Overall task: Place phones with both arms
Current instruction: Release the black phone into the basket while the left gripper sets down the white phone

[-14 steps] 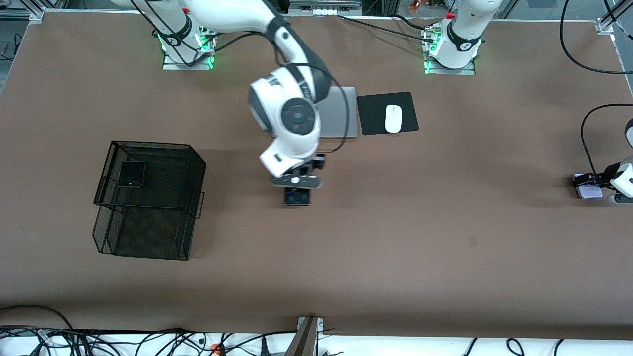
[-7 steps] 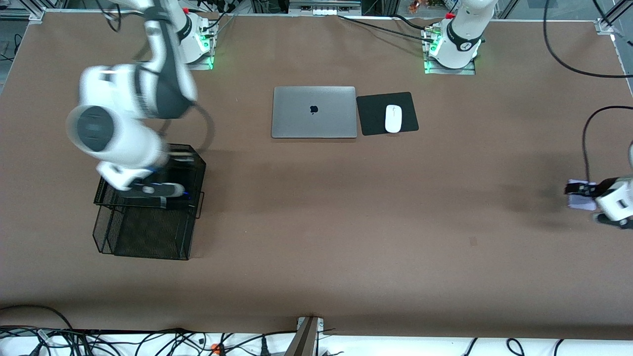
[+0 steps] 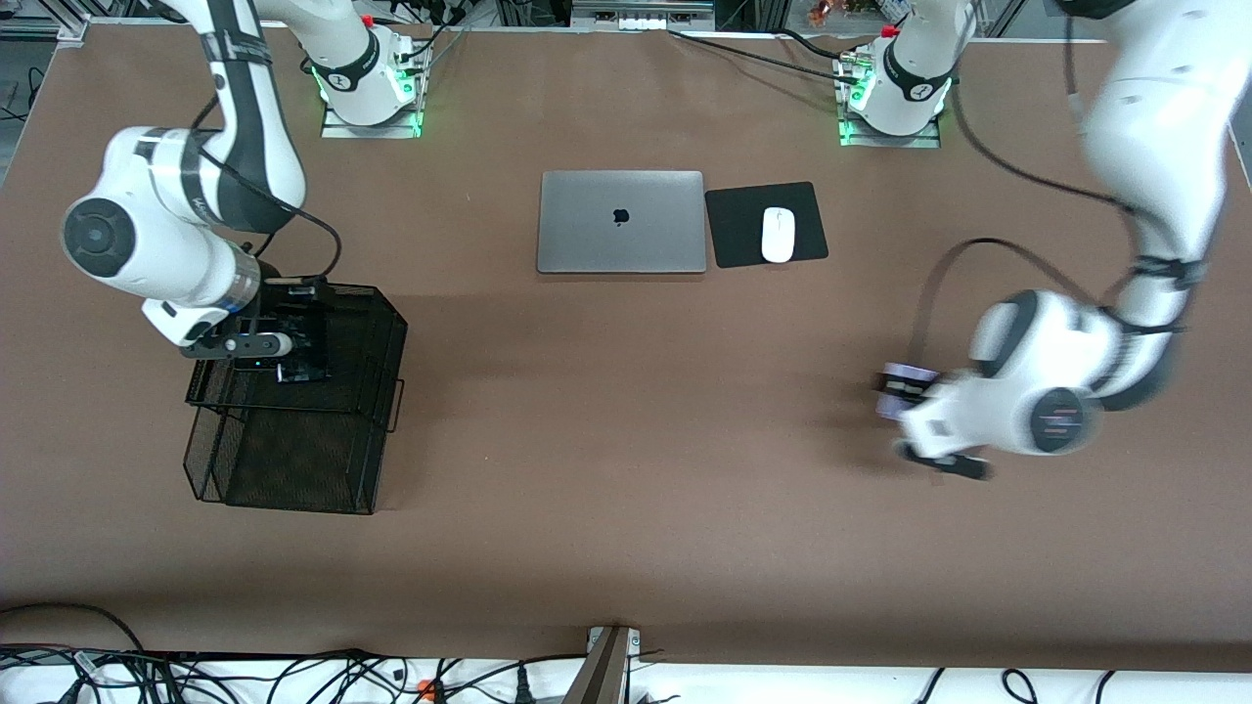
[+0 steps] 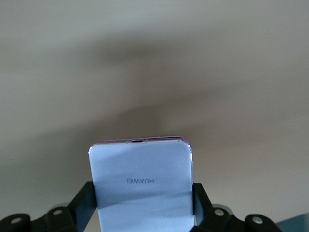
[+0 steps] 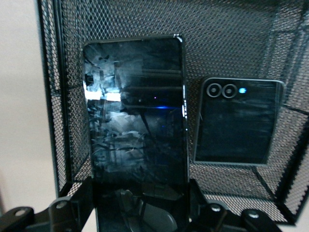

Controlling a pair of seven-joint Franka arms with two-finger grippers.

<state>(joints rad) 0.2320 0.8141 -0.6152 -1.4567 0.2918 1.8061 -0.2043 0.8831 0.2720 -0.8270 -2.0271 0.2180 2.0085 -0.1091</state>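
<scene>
Right gripper (image 3: 293,367), clamping long black phone (image 5: 136,130), we now log over basket (image 3: 293,469); left gripper (image 3: 905,391) carries lavender phone (image 4: 142,186) inward above desk (image 3: 626,440).

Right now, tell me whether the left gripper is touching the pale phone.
Touching. The left wrist view shows the left gripper pressing both side edges of the pale phone.

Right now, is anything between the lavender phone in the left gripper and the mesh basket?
Nothing visible: bare table lies between the lavender phone in the left gripper and the mesh basket. The right gripper, holding the long black phone, occupies the basket's top.
</scene>
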